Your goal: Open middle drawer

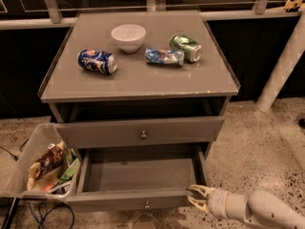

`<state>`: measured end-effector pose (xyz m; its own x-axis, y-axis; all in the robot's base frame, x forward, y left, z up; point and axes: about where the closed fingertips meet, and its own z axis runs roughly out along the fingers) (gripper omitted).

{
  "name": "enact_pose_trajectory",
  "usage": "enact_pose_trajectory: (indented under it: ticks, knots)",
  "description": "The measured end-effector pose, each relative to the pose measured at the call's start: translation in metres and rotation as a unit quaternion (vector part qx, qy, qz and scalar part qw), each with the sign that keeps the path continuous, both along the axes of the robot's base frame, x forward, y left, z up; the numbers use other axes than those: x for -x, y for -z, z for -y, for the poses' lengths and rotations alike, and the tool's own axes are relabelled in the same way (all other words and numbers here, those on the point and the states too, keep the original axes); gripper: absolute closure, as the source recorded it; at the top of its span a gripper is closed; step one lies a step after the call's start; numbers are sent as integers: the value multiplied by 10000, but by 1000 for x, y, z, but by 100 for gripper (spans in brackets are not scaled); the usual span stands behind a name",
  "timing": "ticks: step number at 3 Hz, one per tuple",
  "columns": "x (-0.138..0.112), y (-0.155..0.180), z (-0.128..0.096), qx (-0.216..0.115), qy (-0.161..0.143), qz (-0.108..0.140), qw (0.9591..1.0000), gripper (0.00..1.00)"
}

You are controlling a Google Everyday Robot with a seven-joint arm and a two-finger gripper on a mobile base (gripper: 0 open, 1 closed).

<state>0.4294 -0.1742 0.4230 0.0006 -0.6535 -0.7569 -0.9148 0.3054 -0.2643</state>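
Observation:
The middle drawer (138, 200) is pulled out below the closed upper front (143, 133). Its shallow grey box is empty and a small round knob (147, 205) sits on its front. My gripper (194, 197) is at the right front corner of this drawer, low in the view. Its pale fingers (196, 190) are spread apart and hold nothing. The arm reaches in from the lower right. The lowest drawer is hidden under the open one.
The cabinet top (143, 80) holds a white bowl (128, 36), a blue can (97, 62), a crushed blue can (164, 57) and a green can (186, 47), all three lying down. A clear bin of snack packets (45, 168) stands left of the drawer. A white post (283, 61) stands at the right.

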Motion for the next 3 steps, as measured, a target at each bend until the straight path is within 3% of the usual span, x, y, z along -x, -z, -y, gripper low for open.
enact_pose_trajectory:
  ticks: [1,3]
  knots:
    - [3,-1,1,1,18,8,10000,82]
    - [3,-3,1,1,18,8,10000,36]
